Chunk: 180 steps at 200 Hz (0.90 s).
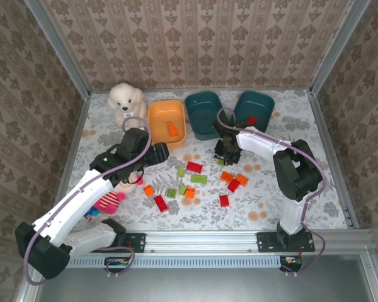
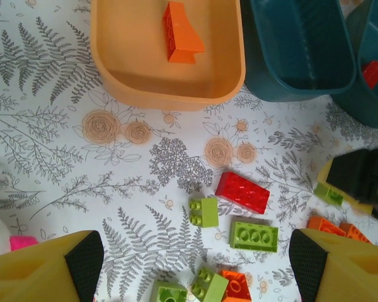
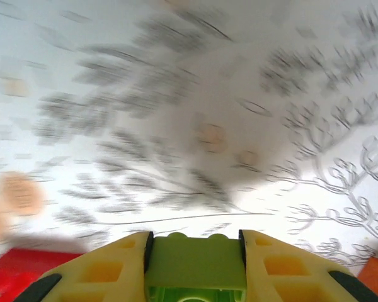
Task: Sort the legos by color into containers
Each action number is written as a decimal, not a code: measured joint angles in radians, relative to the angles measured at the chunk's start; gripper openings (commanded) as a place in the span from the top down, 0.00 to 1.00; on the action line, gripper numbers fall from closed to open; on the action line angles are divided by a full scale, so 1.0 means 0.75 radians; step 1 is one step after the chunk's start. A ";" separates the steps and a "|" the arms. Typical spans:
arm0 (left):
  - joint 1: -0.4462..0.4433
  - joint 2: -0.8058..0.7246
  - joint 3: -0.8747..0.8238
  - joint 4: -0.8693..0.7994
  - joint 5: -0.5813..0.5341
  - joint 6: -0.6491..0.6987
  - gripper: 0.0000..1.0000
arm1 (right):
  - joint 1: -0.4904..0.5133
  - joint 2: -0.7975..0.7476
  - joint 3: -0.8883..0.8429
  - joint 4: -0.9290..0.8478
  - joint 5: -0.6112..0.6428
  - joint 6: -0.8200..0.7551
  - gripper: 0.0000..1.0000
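Near desk centre, just in front of the two teal tubs, the right gripper (image 1: 223, 157) is down at the desk (image 1: 290, 132) surface. Its wrist view shows the jaws clamped on a light green lego (image 3: 195, 267), the brick filling the gap between the yellow fingers (image 3: 113, 267). That view is motion-blurred, with a bit of red at lower left and orange at lower right.

Left gripper (image 1: 159, 153) is spread wide with nothing between its pads (image 2: 85, 258). It sits above the left part of the loose pile, facing the tubs.

Containers are in a row at the far edge:
- orange tub (image 1: 157, 119), one orange lego (image 1: 172, 128) inside
- middle teal tub (image 1: 201, 116), nothing visible inside
- right teal tub (image 1: 258, 104), one red lego (image 1: 252, 119) inside

Loose legos lie in a band across mid-desk between the two grippers. From the left wrist view:
- red brick (image 2: 242, 192)
- small green brick (image 2: 203, 211), just beside the red one
- flat green brick (image 2: 254, 236), below the red one
- more green and orange at the bottom edge

From overhead, orange bricks (image 1: 234, 178) lie near the right gripper. Red ones (image 1: 223, 200) and (image 1: 160, 202) lie nearer the arm bases.

White plush dog (image 1: 126, 100) sits left of the orange tub. Pink-and-yellow plush toy (image 1: 110, 200) lies partly under the left arm.
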<state>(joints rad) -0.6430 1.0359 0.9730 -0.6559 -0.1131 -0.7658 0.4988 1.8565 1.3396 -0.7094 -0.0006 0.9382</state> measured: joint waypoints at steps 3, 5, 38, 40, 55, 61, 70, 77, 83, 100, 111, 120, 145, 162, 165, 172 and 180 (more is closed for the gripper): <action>-0.003 -0.010 -0.006 -0.003 -0.001 -0.003 0.19 | 0.003 -0.004 0.021 -0.003 0.009 -0.007 0.73; -0.005 -0.018 -0.010 -0.004 -0.002 -0.005 0.19 | 0.005 -0.005 0.038 -0.005 0.014 -0.018 0.73; -0.018 -0.137 -0.092 -0.013 -0.020 -0.043 0.19 | 0.005 0.023 0.339 -0.006 0.051 -0.135 0.74; -0.019 -0.144 -0.097 -0.013 -0.020 -0.045 0.19 | 0.003 0.032 0.362 -0.007 0.051 -0.139 0.74; -0.021 -0.194 -0.134 -0.002 -0.020 -0.058 0.18 | -0.010 0.112 0.506 0.005 0.048 -0.182 0.74; -0.023 -0.215 -0.150 0.009 -0.020 -0.062 0.17 | -0.016 0.157 0.563 0.009 0.045 -0.201 0.74; -0.023 -0.243 -0.170 0.029 -0.019 -0.068 0.16 | -0.023 0.223 0.637 0.012 0.040 -0.220 0.74; -0.022 -0.258 -0.182 0.046 -0.017 -0.069 0.16 | -0.031 0.286 0.696 0.013 0.031 -0.238 0.74; -0.022 -0.266 -0.187 0.060 -0.011 -0.070 0.16 | -0.036 0.337 0.745 0.007 0.023 -0.247 0.74; -0.010 -0.259 -0.189 0.109 0.016 -0.071 0.16 | -0.054 0.488 0.882 -0.021 -0.006 -0.270 0.74; 0.003 -0.242 -0.188 0.132 0.034 -0.072 0.16 | -0.069 0.584 0.976 -0.045 -0.019 -0.276 0.73; 0.014 -0.225 -0.188 0.148 0.049 -0.073 0.16 | -0.079 0.649 1.041 -0.063 -0.026 -0.280 0.72; 0.051 -0.202 -0.189 0.183 0.091 -0.086 0.15 | -0.109 0.810 1.221 -0.126 -0.053 -0.281 0.68; 0.082 -0.203 -0.189 0.201 0.123 -0.092 0.15 | -0.127 0.879 1.298 -0.157 -0.073 -0.282 0.59; 0.087 -0.203 -0.189 0.205 0.129 -0.094 0.15 | -0.129 0.886 1.306 -0.161 -0.076 -0.279 0.57; 0.099 -0.202 -0.189 0.213 0.142 -0.096 0.15 | -0.136 0.902 1.322 -0.174 -0.082 -0.280 0.53; 0.111 -0.202 -0.189 0.222 0.158 -0.097 0.15 | -0.141 0.914 1.333 -0.184 -0.089 -0.279 0.49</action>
<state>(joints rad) -0.5594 0.8841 0.8314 -0.4892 0.0051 -0.8383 0.3931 2.5416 2.3394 -0.8474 -0.0669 0.7288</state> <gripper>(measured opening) 0.846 0.456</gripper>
